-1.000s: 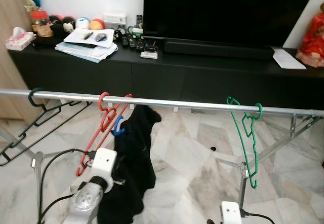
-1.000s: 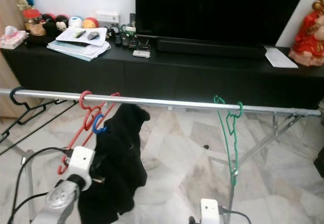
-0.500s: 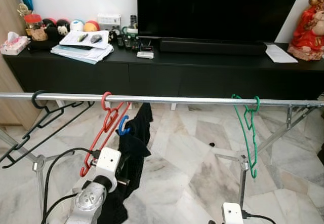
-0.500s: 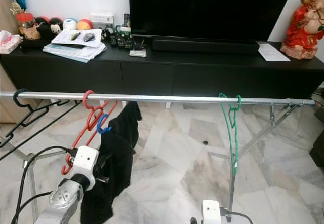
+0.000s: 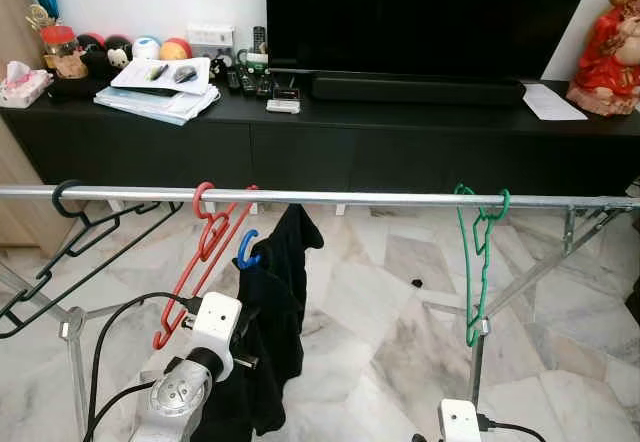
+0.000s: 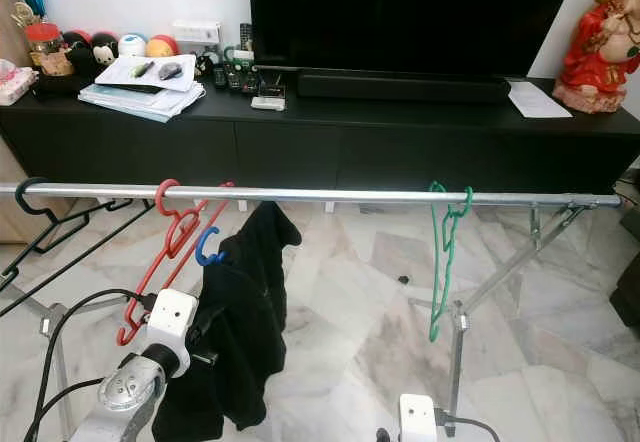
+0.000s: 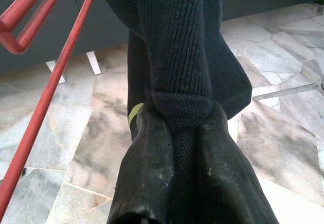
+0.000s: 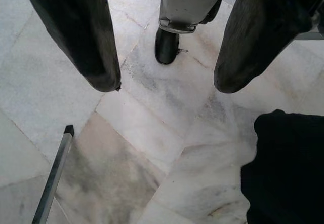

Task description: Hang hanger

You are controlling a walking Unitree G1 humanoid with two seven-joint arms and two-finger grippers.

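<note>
Left claw [image 7: 178, 133]: clenched on a dark knitted garment [image 5: 272, 312], which is pinched between its two black fingers [image 7: 147, 168]; it is held low, below the rail and just beside the red hanger.
Right claw [image 8: 164, 57]: spread wide over the marble floor [image 8: 152, 122], nothing gripped.
Television [image 5: 420, 12]: set behind the rail on the long black bench [image 5: 380, 122].
Rail [image 5: 330, 198]: a silver bar run across the view, carried on folding legs.
Garment: draped from a blue hook [image 5: 245, 252] that is seen just under the rail, not over it.
Black hanger [image 5: 60, 242]: hooked at the rail's left end.
Red hanger [image 5: 200, 262]: hooked on the rail, tilted, clear of the garment's left side.
Green hanger [image 5: 478, 262]: hooked well apart to the right.
Bench items: stacked papers [image 5: 160, 87], a tissue box [image 5: 22, 82], a red figurine [image 5: 608, 37].
</note>
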